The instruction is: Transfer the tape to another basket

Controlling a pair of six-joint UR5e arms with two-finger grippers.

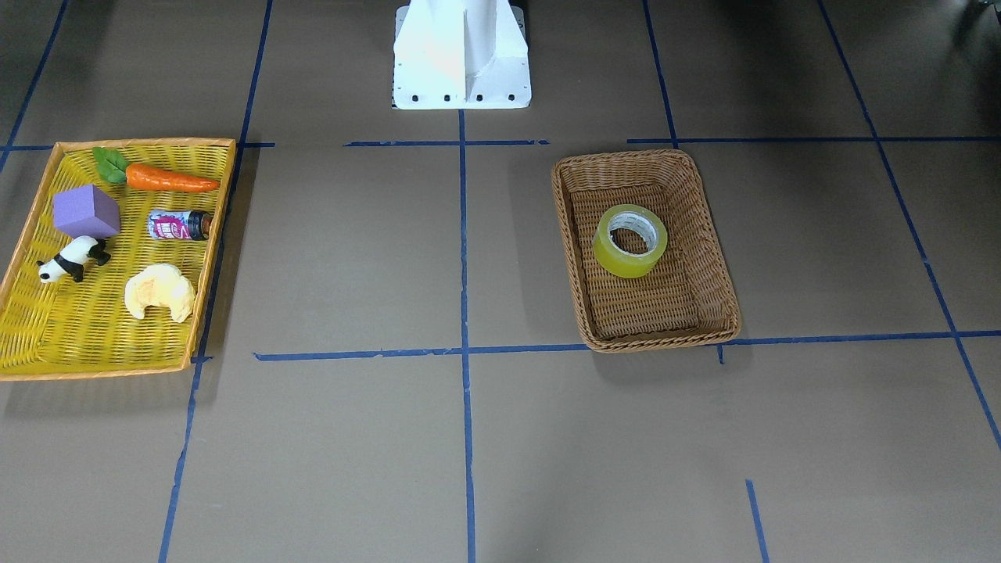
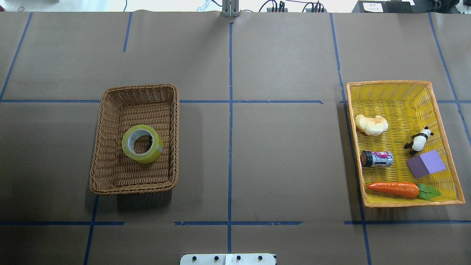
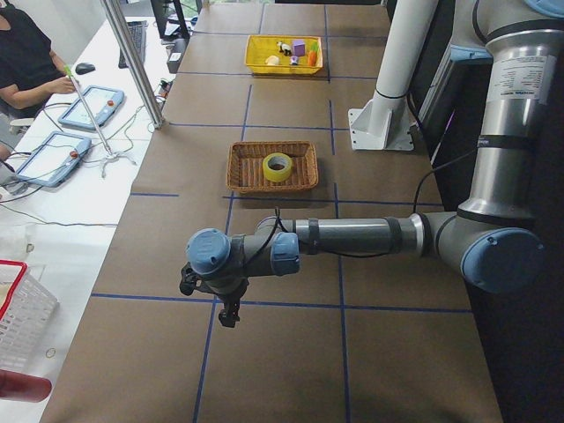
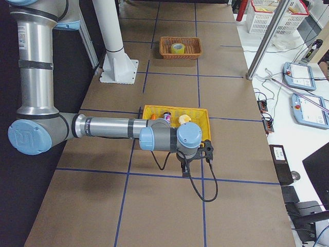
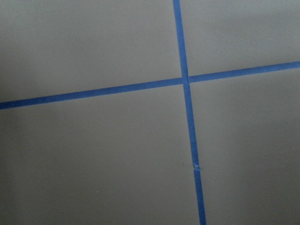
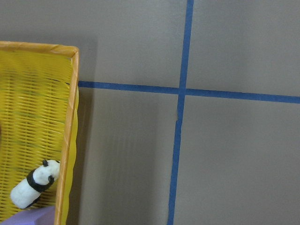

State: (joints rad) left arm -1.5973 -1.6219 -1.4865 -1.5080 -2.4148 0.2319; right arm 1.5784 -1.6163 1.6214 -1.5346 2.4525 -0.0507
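Note:
The tape [image 1: 630,241], a yellow-green roll with a white-grey core, lies flat inside the brown wicker basket [image 1: 665,342]. In the overhead view the tape [image 2: 142,143] sits near the middle of the basket [image 2: 128,189]. My left gripper [image 3: 227,308] shows only in the exterior left view, over bare table well short of the basket [image 3: 242,167]; I cannot tell whether it is open or shut. My right gripper [image 4: 198,157] shows only in the exterior right view, just beside the yellow tray; I cannot tell its state either. Both wrist views show no fingers.
The flat yellow tray [image 2: 404,204] with an orange rim holds a carrot [image 2: 392,188], a purple block [image 2: 427,164], a panda figure [image 2: 418,140], a small can [image 2: 376,158] and a croissant [image 2: 371,124]. The white robot base [image 1: 461,55] stands at the table's robot side.

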